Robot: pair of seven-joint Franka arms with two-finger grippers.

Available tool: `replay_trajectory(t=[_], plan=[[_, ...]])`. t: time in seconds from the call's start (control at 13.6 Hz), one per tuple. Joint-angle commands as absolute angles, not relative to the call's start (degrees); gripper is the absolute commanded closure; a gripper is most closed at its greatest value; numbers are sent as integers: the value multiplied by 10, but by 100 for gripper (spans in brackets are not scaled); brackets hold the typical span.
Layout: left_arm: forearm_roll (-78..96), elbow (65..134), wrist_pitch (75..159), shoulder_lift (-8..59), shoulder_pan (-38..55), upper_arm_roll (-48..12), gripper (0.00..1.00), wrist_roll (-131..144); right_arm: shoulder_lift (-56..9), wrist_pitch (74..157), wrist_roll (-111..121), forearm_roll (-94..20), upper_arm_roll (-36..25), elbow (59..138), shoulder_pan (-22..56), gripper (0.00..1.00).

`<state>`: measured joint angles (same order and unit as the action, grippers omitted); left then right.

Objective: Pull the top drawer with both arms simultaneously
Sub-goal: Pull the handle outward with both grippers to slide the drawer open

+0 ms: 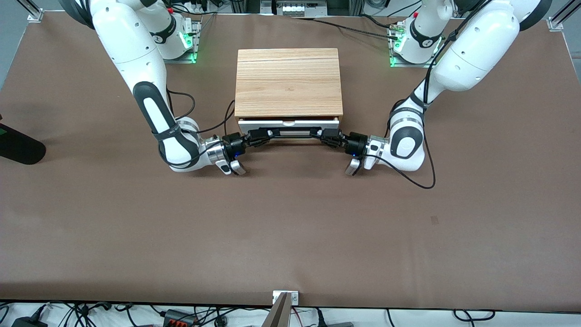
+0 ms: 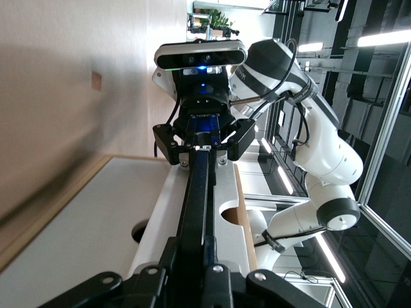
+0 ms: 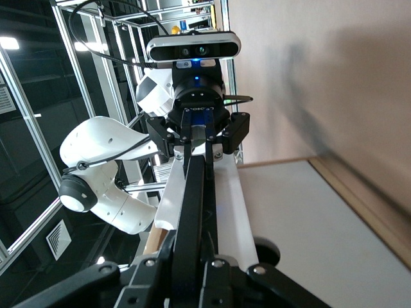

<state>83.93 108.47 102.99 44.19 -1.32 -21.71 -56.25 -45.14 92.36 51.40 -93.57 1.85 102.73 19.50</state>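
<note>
The top drawer [image 1: 258,121] shows its white front just under the light-wood cabinet top [image 1: 288,81], standing out only a sliver. Its wide black loop handle [image 1: 290,132] runs along the front. My right gripper [image 1: 259,136] is shut on the handle's end toward the right arm. My left gripper [image 1: 327,135] is shut on the end toward the left arm. In the left wrist view my left gripper [image 2: 192,239] clamps the black handle [image 2: 198,192], with the other gripper at its other end. The right wrist view shows my right gripper [image 3: 190,234] clamped on the handle [image 3: 192,192].
The cabinet's other white front panel [image 2: 83,231] lies below the drawer. A black object [image 1: 18,146] sits at the right arm's end of the table. Cables trail from both wrists. A metal bracket [image 1: 285,297] is on the table's near edge.
</note>
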Motion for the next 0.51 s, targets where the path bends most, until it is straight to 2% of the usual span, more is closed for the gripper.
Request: replay_trajectory(t=[0.0, 0.44], plan=[[861, 1032, 1032, 466, -14, -204, 95, -548, -490, 922, 505, -925, 11, 971, 191, 100], [858, 991, 1032, 477, -13, -184, 95, -541, -548, 923, 480, -925, -15, 879, 191, 100]])
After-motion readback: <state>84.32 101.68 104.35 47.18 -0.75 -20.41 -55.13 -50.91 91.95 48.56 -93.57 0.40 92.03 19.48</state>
